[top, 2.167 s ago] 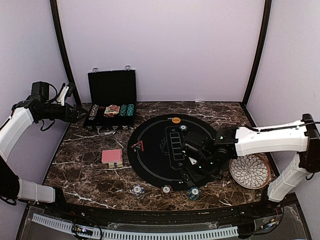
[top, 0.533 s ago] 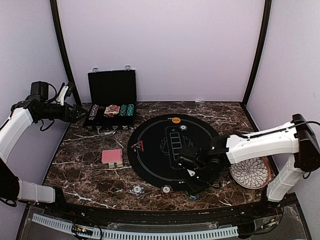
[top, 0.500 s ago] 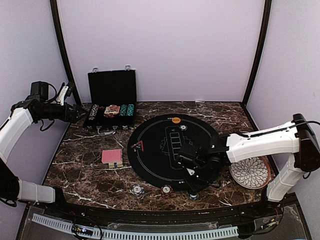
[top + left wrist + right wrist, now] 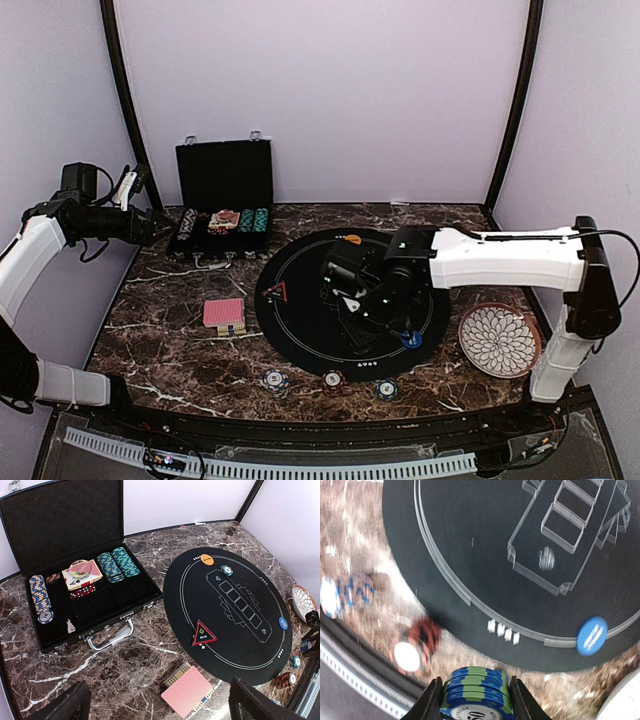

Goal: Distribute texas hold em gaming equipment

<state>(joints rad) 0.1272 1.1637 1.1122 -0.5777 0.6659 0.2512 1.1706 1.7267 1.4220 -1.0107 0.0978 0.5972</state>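
The right gripper (image 4: 476,696) clamps a stack of blue-and-green stripe-edged poker chips (image 4: 476,687) between its fingers. A round blue marker disc (image 4: 592,636) lies on the round black mat (image 4: 485,545), toward its near right edge. The left gripper (image 4: 145,228) gapes wide, empty.

Top external view: bright, even, diffuse light; shadows soft and faint; focus sharp throughout.

Left wrist view: well lit and sharp, except the left gripper's fingers (image 4: 60,705) at 5 and 7 o'clock, which are dark and unfocused.

Right wrist view: marble table (image 4: 365,555) smeared by motion blur at 9 o'clock; chip stack (image 4: 476,692) at 6 o'clock crisp.
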